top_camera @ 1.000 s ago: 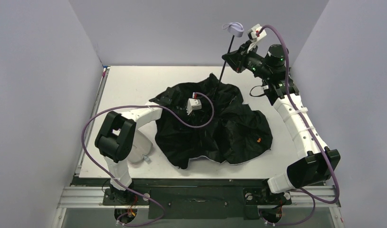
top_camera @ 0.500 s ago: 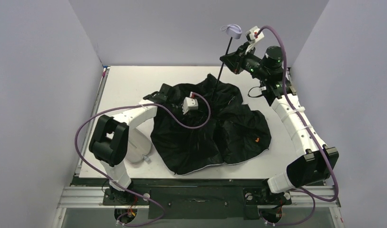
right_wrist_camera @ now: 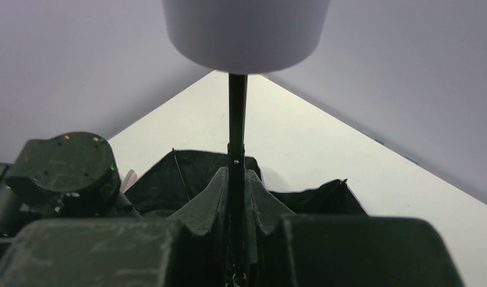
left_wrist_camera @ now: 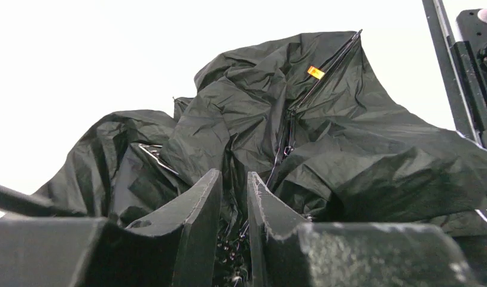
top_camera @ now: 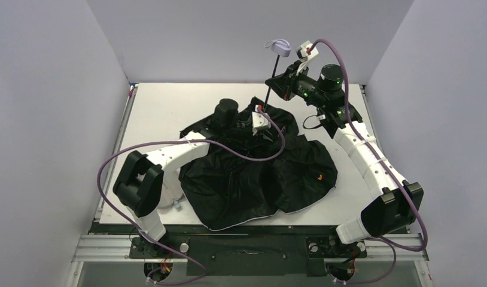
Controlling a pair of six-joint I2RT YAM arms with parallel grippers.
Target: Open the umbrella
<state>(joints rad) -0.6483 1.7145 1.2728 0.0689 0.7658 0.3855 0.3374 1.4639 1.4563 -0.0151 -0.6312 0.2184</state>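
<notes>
On one table (top_camera: 163, 101), two tools (left_wrist_camera: 234, 176) (right_wrist_camera: 236, 173) hold one umbrella (top_camera: 283, 173).

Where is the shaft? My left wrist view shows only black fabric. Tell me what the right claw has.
Observer: The right claw is shut on the thin black shaft, partway down from the pale handle.
Operator: Now tell me how the shaft stands.
Observer: In the top view it stands up out of the middle of the crumpled black canopy, handle end on top and clear of the table.
</notes>
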